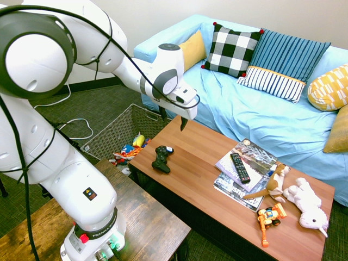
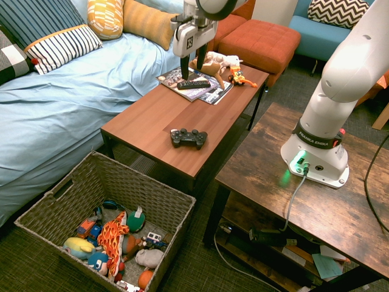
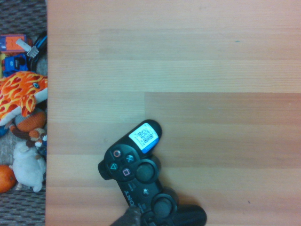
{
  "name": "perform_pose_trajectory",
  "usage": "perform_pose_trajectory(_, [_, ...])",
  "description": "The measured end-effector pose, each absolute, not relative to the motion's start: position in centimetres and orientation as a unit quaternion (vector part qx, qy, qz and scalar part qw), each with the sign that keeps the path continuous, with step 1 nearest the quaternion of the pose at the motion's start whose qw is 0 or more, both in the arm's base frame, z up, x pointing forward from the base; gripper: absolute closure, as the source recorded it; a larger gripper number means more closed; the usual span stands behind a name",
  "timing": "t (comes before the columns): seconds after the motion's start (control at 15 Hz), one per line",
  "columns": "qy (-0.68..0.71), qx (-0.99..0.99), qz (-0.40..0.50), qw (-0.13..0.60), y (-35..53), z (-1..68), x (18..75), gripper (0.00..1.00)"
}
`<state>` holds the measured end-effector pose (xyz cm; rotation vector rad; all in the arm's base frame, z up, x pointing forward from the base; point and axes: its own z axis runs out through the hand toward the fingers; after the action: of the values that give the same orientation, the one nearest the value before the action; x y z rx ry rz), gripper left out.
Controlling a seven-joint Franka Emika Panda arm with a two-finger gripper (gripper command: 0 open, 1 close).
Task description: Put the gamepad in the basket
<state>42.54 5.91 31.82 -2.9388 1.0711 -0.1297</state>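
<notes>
The black gamepad lies flat on the red-brown coffee table, near the end that faces the basket; its pale blue-white spot shows up close on the gamepad in the wrist view. My gripper hangs open and empty well above the table, beyond the gamepad on the sofa side, touching nothing. The grey-brown wicker basket stands on the floor past the table's end, with several toys inside. Seen from the other side, the gripper hovers over the table's basket end.
A slim black remote rests on magazines further along the table, with plush animals and an orange toy at the far end. The blue sofa runs along one side. A dark wooden table carries the arm.
</notes>
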Motion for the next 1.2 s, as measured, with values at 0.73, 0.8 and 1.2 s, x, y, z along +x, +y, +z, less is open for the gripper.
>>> perform_pose_trajectory(0.73, [0.249, -0.968, -0.039, -0.008, 11.0, 22.7, 38.5, 0.00])
perform_pose_trajectory(0.8, [0.243, -0.969, -0.037, -0.005, 11.1, 21.5, 38.5, 0.00])
perform_pose_trajectory(1.2, [0.248, -0.968, -0.031, -0.005, 10.7, 15.7, 37.6, 0.00])
